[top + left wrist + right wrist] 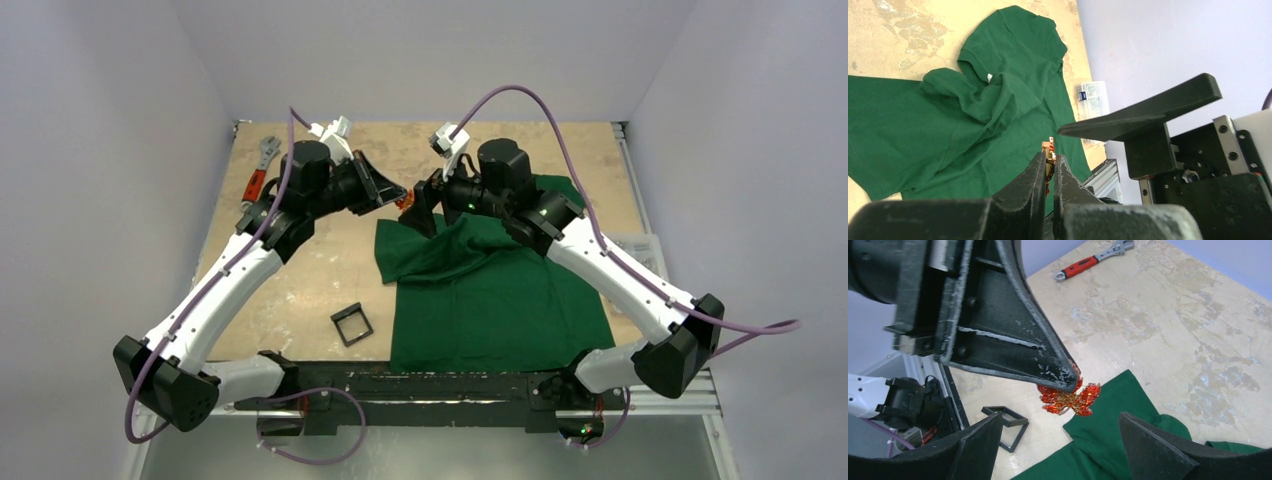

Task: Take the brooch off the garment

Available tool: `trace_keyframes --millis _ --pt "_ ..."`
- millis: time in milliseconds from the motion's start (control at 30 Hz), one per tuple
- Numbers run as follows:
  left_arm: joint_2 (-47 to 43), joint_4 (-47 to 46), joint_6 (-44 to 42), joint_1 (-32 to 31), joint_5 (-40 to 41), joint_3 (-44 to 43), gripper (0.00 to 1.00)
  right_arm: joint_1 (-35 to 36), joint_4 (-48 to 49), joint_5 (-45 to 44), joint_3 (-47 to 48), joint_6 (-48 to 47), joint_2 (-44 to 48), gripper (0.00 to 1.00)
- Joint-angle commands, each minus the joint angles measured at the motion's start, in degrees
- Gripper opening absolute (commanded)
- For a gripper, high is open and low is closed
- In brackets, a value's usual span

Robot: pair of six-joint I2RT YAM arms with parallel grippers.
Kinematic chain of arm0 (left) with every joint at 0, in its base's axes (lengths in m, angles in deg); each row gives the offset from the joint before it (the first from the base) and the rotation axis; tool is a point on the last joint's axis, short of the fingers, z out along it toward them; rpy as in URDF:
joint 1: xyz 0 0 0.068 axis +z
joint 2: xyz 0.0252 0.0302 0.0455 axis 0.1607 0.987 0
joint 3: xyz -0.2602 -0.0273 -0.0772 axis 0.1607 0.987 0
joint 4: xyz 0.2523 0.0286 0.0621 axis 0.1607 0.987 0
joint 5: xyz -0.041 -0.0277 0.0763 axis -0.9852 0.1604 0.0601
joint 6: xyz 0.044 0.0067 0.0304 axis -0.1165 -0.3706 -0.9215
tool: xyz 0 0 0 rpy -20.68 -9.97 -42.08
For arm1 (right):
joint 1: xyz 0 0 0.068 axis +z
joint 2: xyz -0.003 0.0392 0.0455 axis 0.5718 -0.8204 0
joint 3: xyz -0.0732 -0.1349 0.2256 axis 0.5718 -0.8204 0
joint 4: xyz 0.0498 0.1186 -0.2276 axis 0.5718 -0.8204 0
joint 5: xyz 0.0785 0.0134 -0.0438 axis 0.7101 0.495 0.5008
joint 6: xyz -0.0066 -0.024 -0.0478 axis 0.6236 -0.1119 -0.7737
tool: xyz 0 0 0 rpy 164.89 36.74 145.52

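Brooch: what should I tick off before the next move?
1. brooch pinched in left gripper: ok.
2. No cloth of the green T-shirt hanging from it: ok.
3. Right gripper open, holding nothing: ok.
4. Grip secure, with only the brooch's edge held at the fingertips: cannot tell.
5. Pin clasp closed: cannot tell.

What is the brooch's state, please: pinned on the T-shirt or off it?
Off: the brooch hangs in the shut left pincer, apart from the T-shirt.
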Motion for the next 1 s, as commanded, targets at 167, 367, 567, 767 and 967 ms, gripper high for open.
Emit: trace_keyframes --millis 167,367,567,767,967 --pt "-2.82 -2.69 1.11 -0.25 -1.60 0.41 0.00 0.92 3.96 -3.17 2.48 1.64 -1.18 0.82" --pt "-3.16 -4.10 1.31 -0.25 -2.39 1.08 0.00 1.15 5.17 -2.38 2.26 0.89 -1.37 0.77" --pt "-2.91 -4.71 1.60 -0.25 -3.01 1.26 0.00 1.33 5.55 -1.17 1.60 -0.15 -1.13 0.66" --pt "-2.48 -4.84 1.76 -0.25 -3.56 1.17 0.00 1.37 5.77 -0.99 0.52 -0.67 -0.36 0.58" --pt "-2.72 -4.46 2.01 -0.03 -2.76 1.38 0.26 1.37 5.38 0.00 -0.49 -0.66 0.27 0.48"
